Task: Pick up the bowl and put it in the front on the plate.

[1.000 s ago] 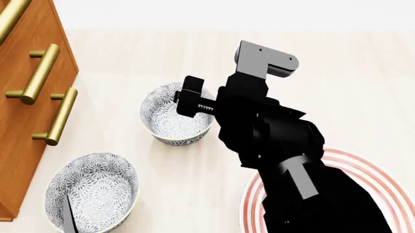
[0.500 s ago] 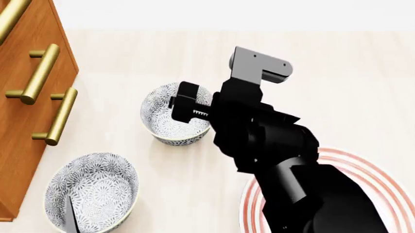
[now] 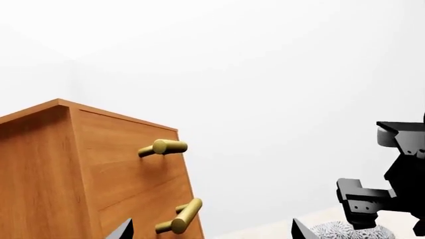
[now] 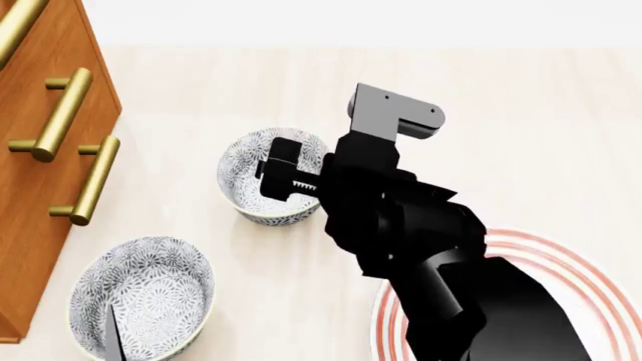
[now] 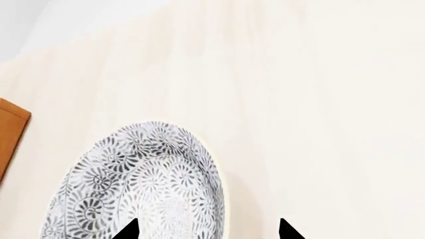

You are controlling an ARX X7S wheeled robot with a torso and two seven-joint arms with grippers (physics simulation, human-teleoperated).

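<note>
At frame centre, the right gripper (image 4: 286,174) had been lowered leftward over the bowl (image 4: 251,188), jaws spread across its rim and holding nothing, so a grasp seemed imminent; the plate (image 4: 561,259) waited lower right.

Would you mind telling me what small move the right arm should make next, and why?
Probably lower the right gripper so its fingers straddle the rim of the bowl. In the head view it hangs over that bowl's right side, and the right wrist view shows the two fingertips apart with the rim between them, nothing gripped. The plate waits lower right.
</note>
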